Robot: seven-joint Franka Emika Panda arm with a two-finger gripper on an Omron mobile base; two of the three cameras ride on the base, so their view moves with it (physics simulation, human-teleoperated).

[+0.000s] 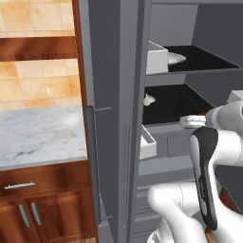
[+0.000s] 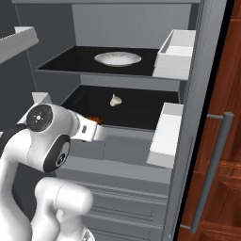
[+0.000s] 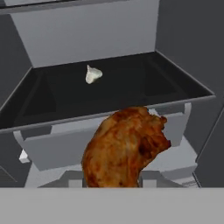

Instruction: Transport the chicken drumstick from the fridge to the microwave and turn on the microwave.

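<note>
The brown, lumpy chicken drumstick (image 3: 124,148) hangs close before the hand camera, just outside the front edge of the fridge's dark middle shelf (image 3: 140,83). It covers the fingertips, and my gripper (image 2: 94,126) is shut on it. From the right base view a sliver of the drumstick (image 2: 96,119) shows at the hand, level with that shelf's lip. The fridge (image 2: 186,141) stands open with its long grey door (image 1: 111,95) swung to the left. The microwave is out of view.
A pale whitish food lump (image 3: 92,74) lies at the back of the middle shelf. A white plate (image 2: 117,58) rests on the upper shelf. White door bins (image 2: 164,134) jut out on the right. A marble counter (image 1: 38,133) over wooden cabinets lies left of the fridge door.
</note>
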